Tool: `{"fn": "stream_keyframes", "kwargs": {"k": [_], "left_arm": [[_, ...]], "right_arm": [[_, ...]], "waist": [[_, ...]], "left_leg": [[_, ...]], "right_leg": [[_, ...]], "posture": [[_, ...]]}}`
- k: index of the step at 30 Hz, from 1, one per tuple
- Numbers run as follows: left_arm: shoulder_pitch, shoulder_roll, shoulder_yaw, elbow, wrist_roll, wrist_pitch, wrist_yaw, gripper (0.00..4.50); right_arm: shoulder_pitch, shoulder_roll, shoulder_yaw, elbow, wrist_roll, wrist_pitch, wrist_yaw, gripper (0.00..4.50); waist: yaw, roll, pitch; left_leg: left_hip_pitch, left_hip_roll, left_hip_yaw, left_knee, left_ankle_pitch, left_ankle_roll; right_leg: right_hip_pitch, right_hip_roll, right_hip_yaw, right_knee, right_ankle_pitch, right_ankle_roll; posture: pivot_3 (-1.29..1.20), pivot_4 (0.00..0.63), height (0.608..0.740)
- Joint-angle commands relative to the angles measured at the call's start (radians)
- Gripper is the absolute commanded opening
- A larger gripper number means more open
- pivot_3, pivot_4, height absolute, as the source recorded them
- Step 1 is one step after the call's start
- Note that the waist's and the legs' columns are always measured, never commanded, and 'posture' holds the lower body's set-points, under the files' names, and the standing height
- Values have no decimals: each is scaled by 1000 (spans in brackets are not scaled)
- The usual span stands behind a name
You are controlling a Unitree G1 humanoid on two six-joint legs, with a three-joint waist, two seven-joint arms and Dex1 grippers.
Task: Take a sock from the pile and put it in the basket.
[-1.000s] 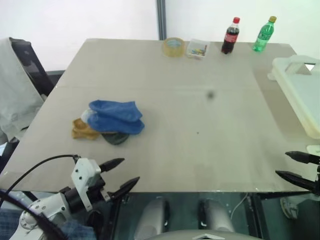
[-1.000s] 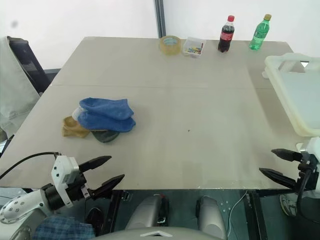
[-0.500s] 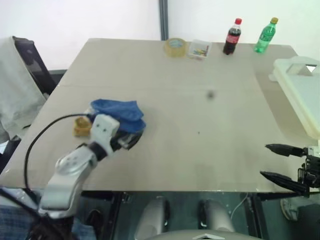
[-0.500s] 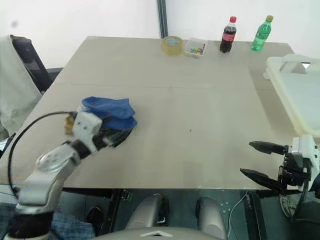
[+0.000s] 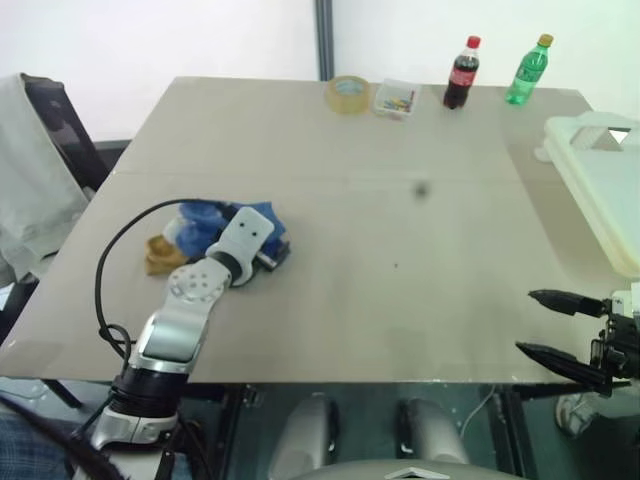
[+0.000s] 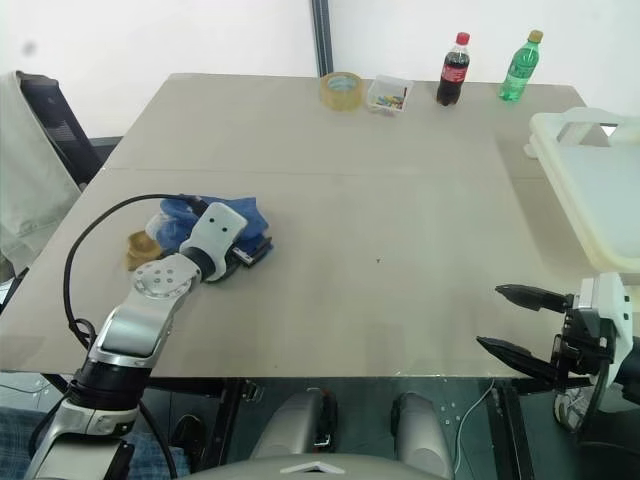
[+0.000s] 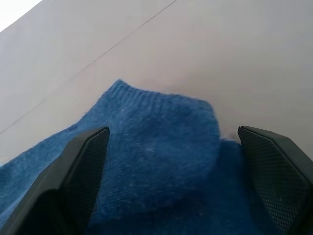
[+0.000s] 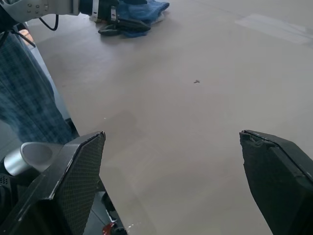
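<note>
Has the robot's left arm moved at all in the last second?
Yes. The left gripper went from the near table edge forward to the sock pile, its open fingers now astride the blue sock.

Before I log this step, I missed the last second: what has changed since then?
The left gripper reached forward from the table's near edge to the pile, jaws open astride the blue sock, not closed. The right gripper drifted slightly inward, open. The basket and bottles stayed put.
</note>
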Motion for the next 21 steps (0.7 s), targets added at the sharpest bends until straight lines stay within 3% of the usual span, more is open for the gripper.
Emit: {"fn": "stream_keyframes", "kwargs": {"k": [1, 3, 9, 11, 21], "left_arm": [[-24, 2, 19, 0, 20, -24, 10, 4249], [-28, 2, 23, 3, 22, -30, 7, 3676], [-19, -7, 25, -23, 18, -16, 3, 714], [-20, -15, 25, -42, 14, -3, 2, 38], [-83, -165, -81, -273, -84, 298, -49, 38]], "right_arm": [[6, 1, -30, -22, 2, -24, -5, 4494], [7, 1, -29, -20, 1, -25, -7, 4500], [8, 2, -19, -14, -3, -34, -10, 4500], [7, 0, -19, -13, -1, -32, -11, 4500], [-12, -4, -10, -4, 0, -27, -17, 4500]], "waist": [[0, 0, 0], [0, 0, 0], [0, 0, 0], [0, 0, 0], [11, 0, 0]], "left_leg": [[0, 0, 0, 0, 0, 0], [0, 0, 0, 0, 0, 0], [0, 0, 0, 0, 0, 0], [0, 0, 0, 0, 0, 0], [-1, -1, 0, 1, 0, 0]], "right_leg": [[0, 0, 0, 0, 0, 0], [0, 0, 0, 0, 0, 0], [0, -1, 0, 0, 0, 0], [0, -1, 0, 0, 0, 0], [0, -1, 0, 0, 1, 1]], "posture": [[0, 150, 740], [0, 150, 740], [0, 150, 740], [0, 150, 740], [0, 150, 740]]}}
